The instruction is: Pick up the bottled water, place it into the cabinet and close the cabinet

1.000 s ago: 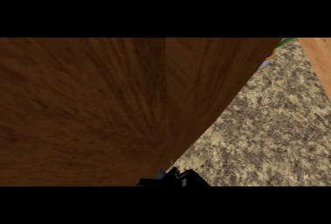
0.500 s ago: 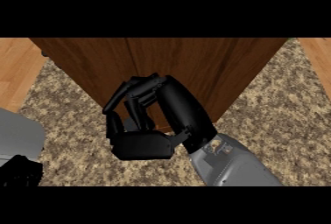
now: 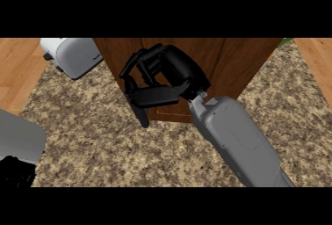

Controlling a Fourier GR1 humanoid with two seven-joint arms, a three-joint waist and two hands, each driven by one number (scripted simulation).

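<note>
With the bottled water out of sight, the right hand [image 3: 162, 81], fingers curled and empty, meets the stiff wooden cabinet [image 3: 227, 61]; push its flat door.

The cabinet [image 3: 240, 66] is dark brown wood with visible grain, matt. The counter [image 3: 110, 149] looks like speckled granite — mottled tan and brown. At far left, a toaster [image 3: 71, 55] shows smooth, pale, softly glossy metal — beside lighter, orange-toned wood [image 3: 16, 74].
</note>
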